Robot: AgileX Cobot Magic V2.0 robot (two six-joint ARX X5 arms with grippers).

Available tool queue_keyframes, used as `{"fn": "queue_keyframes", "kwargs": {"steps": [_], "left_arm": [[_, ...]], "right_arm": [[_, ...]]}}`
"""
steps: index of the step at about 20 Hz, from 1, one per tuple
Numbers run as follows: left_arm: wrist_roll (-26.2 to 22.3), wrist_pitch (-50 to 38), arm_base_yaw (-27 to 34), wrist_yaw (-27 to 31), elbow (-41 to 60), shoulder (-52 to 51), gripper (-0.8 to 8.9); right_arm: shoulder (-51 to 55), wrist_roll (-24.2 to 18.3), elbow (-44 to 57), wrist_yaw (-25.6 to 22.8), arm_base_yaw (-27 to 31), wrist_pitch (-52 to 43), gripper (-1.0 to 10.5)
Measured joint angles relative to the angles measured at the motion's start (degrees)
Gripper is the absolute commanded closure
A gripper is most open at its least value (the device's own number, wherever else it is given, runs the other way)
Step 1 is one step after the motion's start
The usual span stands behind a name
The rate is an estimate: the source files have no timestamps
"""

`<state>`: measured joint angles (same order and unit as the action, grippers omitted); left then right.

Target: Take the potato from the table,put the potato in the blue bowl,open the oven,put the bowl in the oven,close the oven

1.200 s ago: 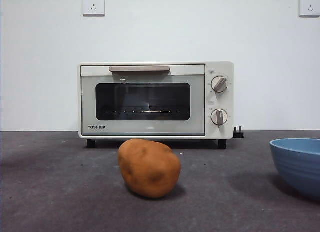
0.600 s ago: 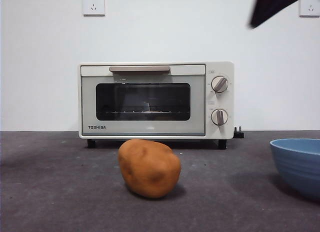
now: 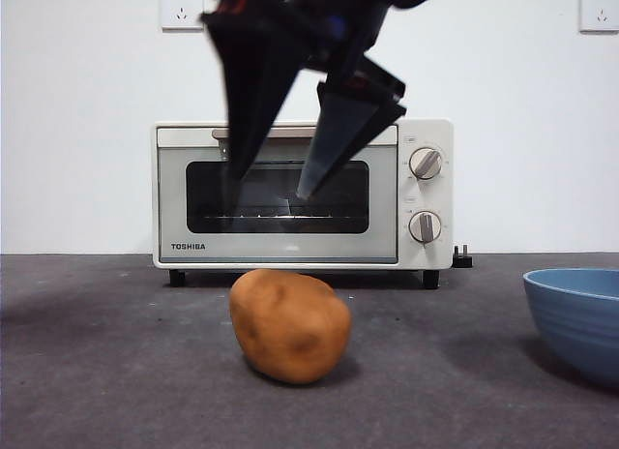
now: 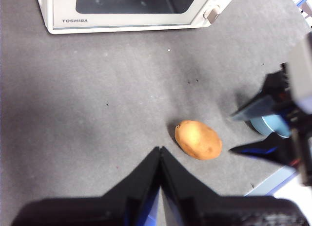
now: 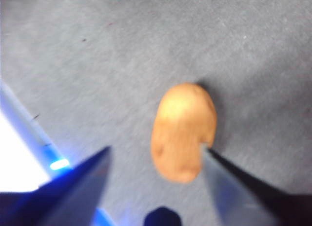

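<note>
I have the right gripper [image 3: 266, 193] above the potato [image 3: 289, 325], jaws spread wide, not touching it. In the right wrist view the potato [image 5: 184, 131] sits between the jaw tips, closer to one of them, so the approach looks off-centre to me. The potato lies on the table [image 3: 116, 372] in front of the oven [image 3: 302, 193], door shut. The blue bowl [image 3: 577, 318] is off to one side, well apart from the potato and empty as far as I can see.

Left gripper [image 4: 160, 155] waits back from the potato, jaws pressed together.

Risks as I judge them:
- Off-centre descent: one jaw lands on the potato, knocks it and it rolls.
- Lumpy round shape: a squeeze on a slope could pop it out.
- Right wrist view is blurred, so alignment is hard to confirm.
- Closing too high grips only the top, and it could drop on the way to the bowl.
</note>
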<state>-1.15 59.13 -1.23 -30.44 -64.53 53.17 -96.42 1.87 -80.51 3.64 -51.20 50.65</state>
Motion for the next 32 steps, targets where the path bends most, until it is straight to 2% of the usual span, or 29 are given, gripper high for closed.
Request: {"fn": "queue_keyframes", "kwargs": {"steps": [6,15,17,18,20,25,29,32], "left_arm": [[-0.35,0.0,0.0,0.0,0.0,0.28,8.19],[-1.46,1.75,0.0,0.02,0.0,0.28,8.19],[-1.49,1.75,0.0,0.0,0.0,0.28,8.19],[-1.49,1.73,0.0,0.02,0.0,0.28,8.19],[-1.66,1.73,0.0,0.02,0.0,0.28,8.19],[-1.86,1.75,0.0,0.0,0.0,0.28,8.19],[-1.95,2.01,0.0,0.02,0.0,0.28,8.19],[-2.75,2.95,0.0,0.04,0.0,0.28,8.19]], "right_arm": [[-3.69,0.33,-0.81,-1.62,0.04,-1.38,2.5],[-14.1,-0.24,-0.92,-0.96,0.04,-0.98,2.7],[-15.47,-0.24,-0.92,0.42,0.04,-0.26,5.3],[-15.61,-0.24,-0.92,0.52,0.04,0.04,7.2],[-15.58,0.04,-0.92,0.63,0.04,-0.04,9.7],[-15.47,0.52,-0.96,0.63,0.24,0.28,9.5],[-13.27,0.57,-3.93,-0.39,0.26,9.81,9.5],[-7.61,0.7,-6.38,-3.96,0.26,15.08,9.5]]}}
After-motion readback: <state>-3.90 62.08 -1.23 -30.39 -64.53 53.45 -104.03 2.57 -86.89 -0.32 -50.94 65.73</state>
